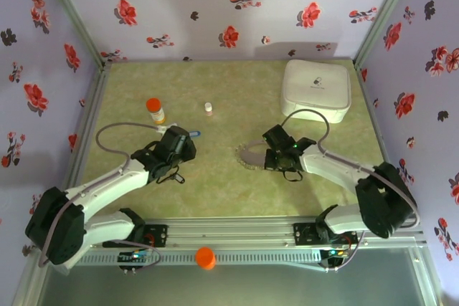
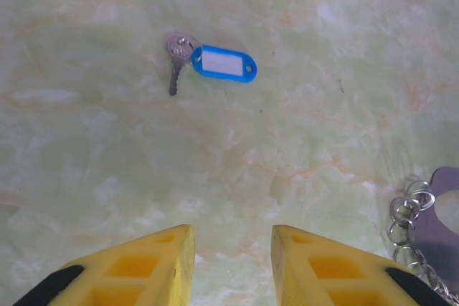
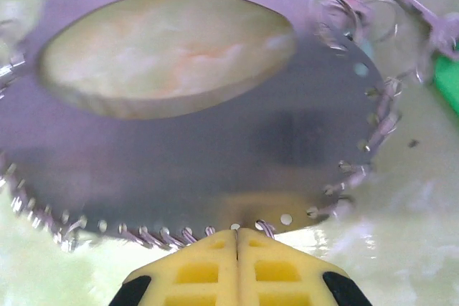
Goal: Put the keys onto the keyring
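While my right claw (image 3: 235, 238) is pressed closed at the rim of the one grey keyring (image 3: 215, 170), though I cannot tell if it pinches it, my left claw (image 2: 231, 238) hangs with fingers apart near one blue key (image 2: 215, 62), one green key (image 3: 449, 80) is cut off, and the one white box (image 1: 318, 87) has its lid on.

Pale lilac walls (image 1: 237, 5) printed with red and dark flowers are closing in three sides of a green marbled tabletop (image 1: 222, 84), grey metal posts (image 1: 70, 12) are rising at the back corners, a slotted metal rail (image 1: 237, 233) is running along the near edge, and soft, even light is falling throughout.
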`<state>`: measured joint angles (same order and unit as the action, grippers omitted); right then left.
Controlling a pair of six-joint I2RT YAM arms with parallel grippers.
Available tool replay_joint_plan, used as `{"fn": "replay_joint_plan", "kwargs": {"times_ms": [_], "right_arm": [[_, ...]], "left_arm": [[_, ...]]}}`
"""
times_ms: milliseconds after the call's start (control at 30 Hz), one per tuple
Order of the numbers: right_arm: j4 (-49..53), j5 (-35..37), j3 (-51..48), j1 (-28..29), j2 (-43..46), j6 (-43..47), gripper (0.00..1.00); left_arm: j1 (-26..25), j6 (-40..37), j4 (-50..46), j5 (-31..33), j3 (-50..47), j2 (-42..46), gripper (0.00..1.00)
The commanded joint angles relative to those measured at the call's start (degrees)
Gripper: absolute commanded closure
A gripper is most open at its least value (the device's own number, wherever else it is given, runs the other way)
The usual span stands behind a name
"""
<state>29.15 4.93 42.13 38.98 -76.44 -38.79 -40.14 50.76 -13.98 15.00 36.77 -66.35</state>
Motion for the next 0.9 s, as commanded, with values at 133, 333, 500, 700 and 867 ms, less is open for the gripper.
{"fn": "replay_joint_plan", "kwargs": {"times_ms": [133, 333, 500, 700, 867], "right_arm": [[-6.0, -4.9, 2.9, 3.0, 8.3, 17.1, 1.0], [-7.5, -12.1, 2.2, 3.1, 8.4, 24.7, 1.0], [-7.9, -14.9, 0.7, 3.3, 6.4, 25.9, 1.0], [-2.1, -4.3, -1.8, 3.2, 4.3, 17.1, 1.0], [1.4, 3.6, -3.8, 2.2, 3.8, 10.7, 1.0]], "left_arm": [[-0.3, -5.4, 8.1, 5.8, -2.2, 5.3, 0.66], [-0.2, -10.5, 12.6, 4.6, -3.7, 7.0, 0.66], [-0.3, -11.7, 13.7, 2.1, -4.0, 6.6, 0.66], [-0.3, -10.3, 15.2, 1.1, -5.1, 6.1, 0.65], [-0.2, -10.4, 15.8, 1.3, -5.5, 5.3, 0.65]]}}
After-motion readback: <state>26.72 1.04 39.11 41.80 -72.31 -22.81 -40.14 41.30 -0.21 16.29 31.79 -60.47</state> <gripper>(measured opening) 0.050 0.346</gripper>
